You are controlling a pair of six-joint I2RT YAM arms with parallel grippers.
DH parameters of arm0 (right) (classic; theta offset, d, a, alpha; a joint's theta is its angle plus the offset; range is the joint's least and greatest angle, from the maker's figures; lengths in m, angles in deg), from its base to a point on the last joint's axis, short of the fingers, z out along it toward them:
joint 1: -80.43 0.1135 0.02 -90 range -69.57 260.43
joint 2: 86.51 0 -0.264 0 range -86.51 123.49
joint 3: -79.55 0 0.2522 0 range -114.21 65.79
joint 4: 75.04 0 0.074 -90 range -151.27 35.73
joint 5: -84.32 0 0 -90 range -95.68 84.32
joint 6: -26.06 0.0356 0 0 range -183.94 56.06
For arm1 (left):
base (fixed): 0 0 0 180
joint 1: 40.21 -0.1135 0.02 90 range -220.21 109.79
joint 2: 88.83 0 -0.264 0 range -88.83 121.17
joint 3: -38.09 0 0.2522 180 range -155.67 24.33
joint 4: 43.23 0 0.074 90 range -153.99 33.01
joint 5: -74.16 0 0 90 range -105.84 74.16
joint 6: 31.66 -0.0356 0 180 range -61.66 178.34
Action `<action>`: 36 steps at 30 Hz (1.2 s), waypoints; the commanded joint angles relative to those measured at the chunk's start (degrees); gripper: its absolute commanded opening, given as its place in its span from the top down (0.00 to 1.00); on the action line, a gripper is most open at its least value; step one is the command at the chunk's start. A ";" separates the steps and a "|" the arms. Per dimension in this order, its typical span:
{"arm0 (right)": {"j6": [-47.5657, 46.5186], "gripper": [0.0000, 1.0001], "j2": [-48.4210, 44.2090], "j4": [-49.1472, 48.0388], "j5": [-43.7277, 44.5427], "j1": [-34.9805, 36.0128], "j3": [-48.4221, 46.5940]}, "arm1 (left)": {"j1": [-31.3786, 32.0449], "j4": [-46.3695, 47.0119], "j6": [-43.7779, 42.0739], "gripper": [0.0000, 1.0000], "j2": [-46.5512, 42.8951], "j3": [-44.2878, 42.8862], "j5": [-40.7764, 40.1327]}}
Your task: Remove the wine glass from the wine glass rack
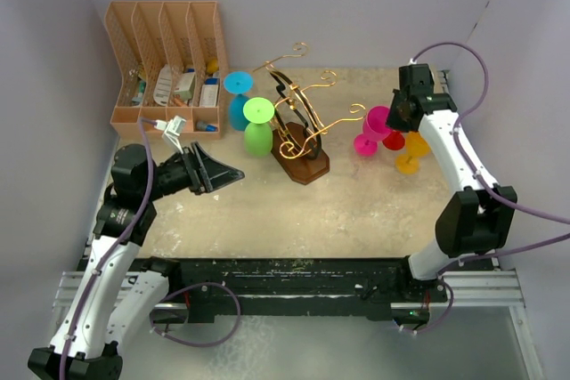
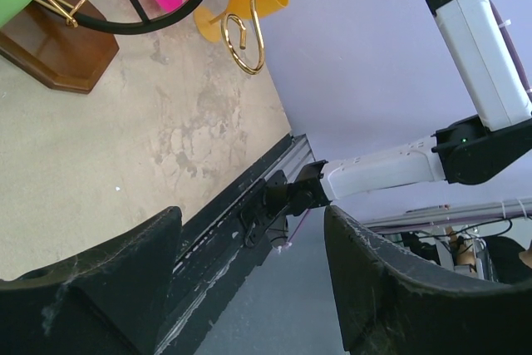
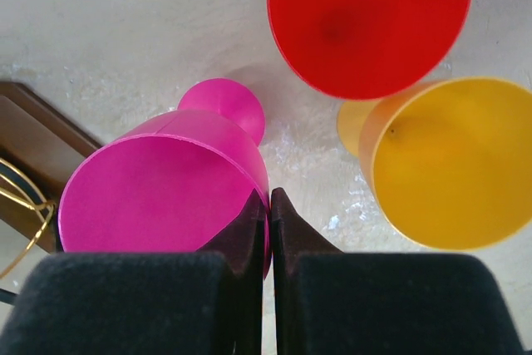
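Where the right arm reaches down at the far right of the bench (image 1: 356, 202), the right gripper (image 3: 270, 199) has its two fingers pressed together on the rim of the pink wine glass (image 3: 158, 197). One finger is inside the bowl and the other outside, so the thin wall is pinched between them. The pink wine glass sits bowl-up and slightly tilted, just to the right of the wine glass rack (image 1: 298, 122) and close to the tip of its right scroll arm. Whether glass and wire touch cannot be told, nor whether the foot rests on the bench. Just beside it, farther right, stand a red glass (image 3: 370, 22) and a yellow glass (image 3: 453, 164), both mouth-up. The rack, gold wire on a dark brown wooden base, stands near mid-bench. On its left side a green wine glass (image 1: 258, 135) hangs foot-up, with a blue wine glass (image 1: 238, 109) foot-up just behind it. The left gripper (image 1: 230, 173) hovers over the bench left of the rack, jaws wide apart and holding nothing, pointed toward the rack. A tan slotted organiser (image 1: 165, 60) occupies the far left corner.
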 commanded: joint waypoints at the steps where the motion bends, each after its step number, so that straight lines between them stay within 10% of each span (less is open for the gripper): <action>1: 1.48 1.00 1.46 -2.50 1.99 0.06 -3.70 | -0.13 0.28 -1.24 0.28 -1.03 -0.98 0.38; 22: 3.06 1.00 6.80 -4.74 4.36 0.02 -3.23 | -0.11 -6.63 -4.26 0.28 -2.27 -0.82 -3.10; 36: 3.35 0.67 3.35 -4.62 3.75 0.02 -3.78 | -0.11 -7.18 -4.20 0.28 -2.20 -0.87 -3.87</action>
